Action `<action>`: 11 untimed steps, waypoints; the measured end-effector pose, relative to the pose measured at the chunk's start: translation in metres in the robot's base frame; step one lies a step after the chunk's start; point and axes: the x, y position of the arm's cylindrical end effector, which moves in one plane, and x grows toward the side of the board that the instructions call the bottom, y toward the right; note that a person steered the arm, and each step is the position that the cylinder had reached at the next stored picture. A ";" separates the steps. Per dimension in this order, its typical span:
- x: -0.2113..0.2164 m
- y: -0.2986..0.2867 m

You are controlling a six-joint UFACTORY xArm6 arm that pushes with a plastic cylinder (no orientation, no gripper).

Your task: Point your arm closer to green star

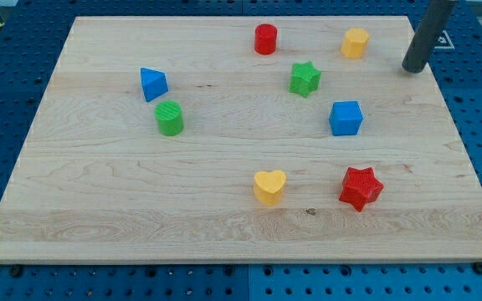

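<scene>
Wooden board (224, 226) is filling most of the view, sitting on a blue pegboard table (7, 100).

My rod (429, 33) is coming in from the view's top right corner, leaning slightly, upper part cut off by the frame edge. No jaws on it, just a plain dark rod, so nothing is opening or closing and it is holding nothing. My tip (411, 68) is sitting on the board near its right edge and touching no block. Yellow block (355, 42), roughly hexagonal, is the nearest one, to the view's left of the tip and a bit higher.

Green star (305, 79) is lying flat in the upper middle of the board, well apart from the tip, to its left and slightly lower in the view. It is roughly symmetric, so no clear long axis; one point is aiming toward the view's top.

Around the star:
- red cylinder (265, 38) up and to the left
- blue cube (346, 118) down and to the right

Further off:
- red star (361, 187) and yellow heart (269, 186) toward the view's bottom
- blue triangle (152, 84) and green cylinder (170, 118) on the left half, near each other

All blocks are standing apart; none are touching.
</scene>
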 end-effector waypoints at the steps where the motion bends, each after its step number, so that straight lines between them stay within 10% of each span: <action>1: 0.006 -0.011; 11: 0.022 -0.134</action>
